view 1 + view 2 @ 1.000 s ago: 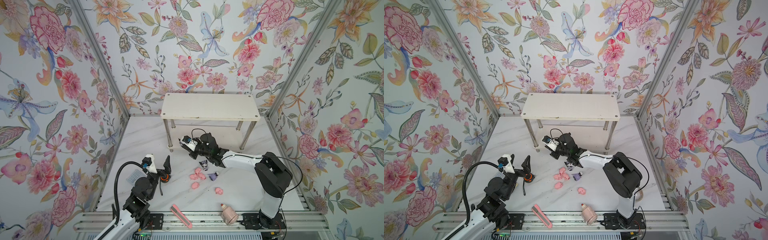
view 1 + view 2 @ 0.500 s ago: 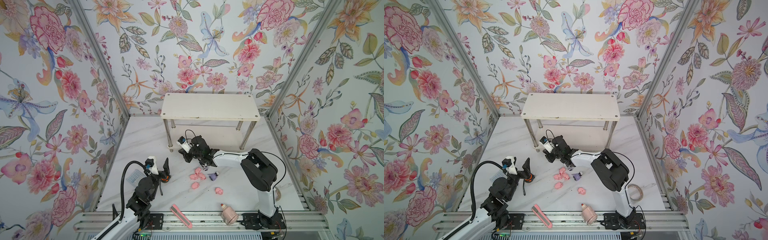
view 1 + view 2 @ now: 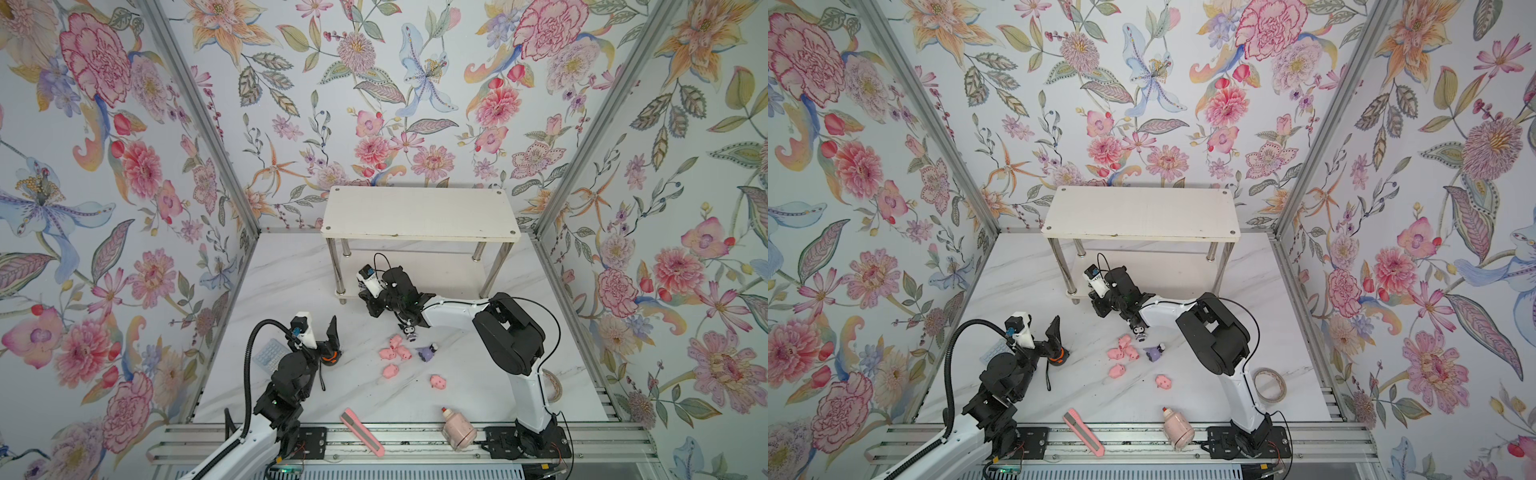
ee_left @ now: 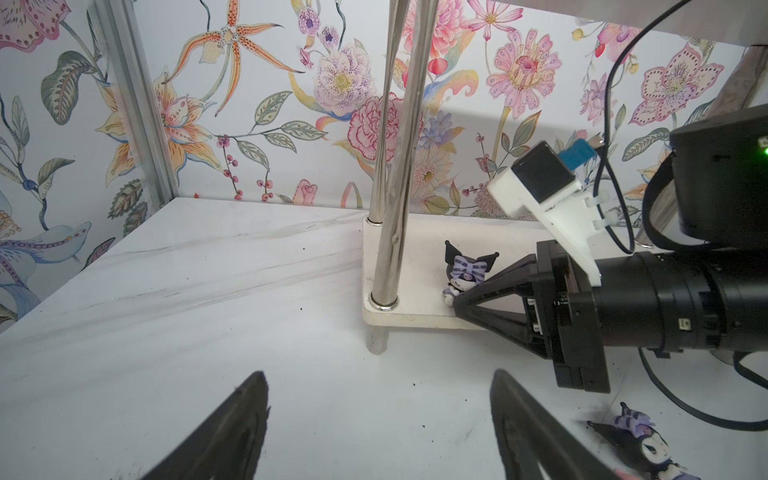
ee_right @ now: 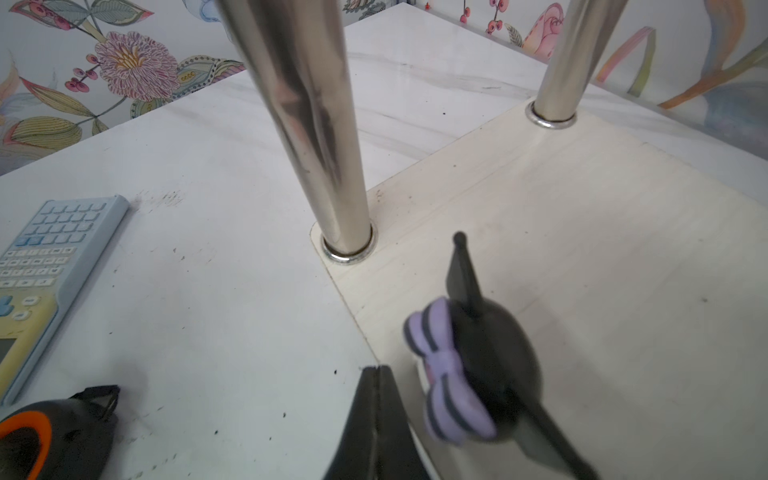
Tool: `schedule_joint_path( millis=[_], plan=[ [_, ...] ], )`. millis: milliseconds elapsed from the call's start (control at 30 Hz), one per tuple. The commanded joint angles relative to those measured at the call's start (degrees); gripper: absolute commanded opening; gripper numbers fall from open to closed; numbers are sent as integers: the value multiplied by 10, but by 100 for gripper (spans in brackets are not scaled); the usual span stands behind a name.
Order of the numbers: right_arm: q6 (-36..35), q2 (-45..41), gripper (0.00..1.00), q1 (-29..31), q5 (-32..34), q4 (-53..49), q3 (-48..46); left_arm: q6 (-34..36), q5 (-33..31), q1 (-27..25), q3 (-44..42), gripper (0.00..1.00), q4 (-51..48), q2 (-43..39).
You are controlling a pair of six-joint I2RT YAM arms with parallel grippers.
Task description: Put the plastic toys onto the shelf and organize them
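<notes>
While working at the lower board (image 5: pixel 602 249) of the shelf (image 3: pixel 419 212), treat the horned figurine (image 4: pixel 469 270) as easy to topple: tall, small-footed, standing upright just beside the front chrome leg (image 5: pixel 324 145) and close to the board's edge. Note the right end effector (image 4: pixel 457 301) clenched tight with nothing between the tips, set at the figurine's base and seemingly touching it rather than gripping it. Push low, slowly and inward, away from the edge; avoid catching the purple bow (image 5: pixel 444 365) or the horns. Draw back straight along the approach, clear of the leg, before lifting. Leave the left end effector (image 4: pixel 378 382) as seen, spread wide and empty above the worktop (image 4: pixel 187 311), near the shelf yet clear of it. Count seven toys yet to place, judging by both top views: pigs (image 3: pixel 402 353) in a cluster plus two strays, and two more figurines (image 3: pixel 428 353) near the right arm. Save room on the board for a tidy row
</notes>
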Motion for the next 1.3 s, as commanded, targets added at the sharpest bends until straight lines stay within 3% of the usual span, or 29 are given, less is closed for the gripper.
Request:
schedule_joint_path(
  millis=[0, 633, 1000, 1067, 1200, 1267],
  plan=[
    [16, 16, 0, -8, 4, 11, 13, -4, 7, 6, -7, 85, 22, -1],
    [17, 11, 0, -15, 0, 13, 3, 2, 2, 9, -10, 86, 35, 18],
    [52, -184, 0, 5, 53, 76, -203, 9, 23, 12, -12, 85, 57, 40],
    [60, -227, 2, 9, 76, 62, -239, 10, 34, 12, -10, 81, 64, 54],
    [81, -307, 21, 18, 168, 1, -302, 8, 111, 9, 7, 61, 74, 104],
    [97, -340, 28, 19, 194, -24, -333, -7, 133, -3, 16, 56, 82, 139]
  ],
)
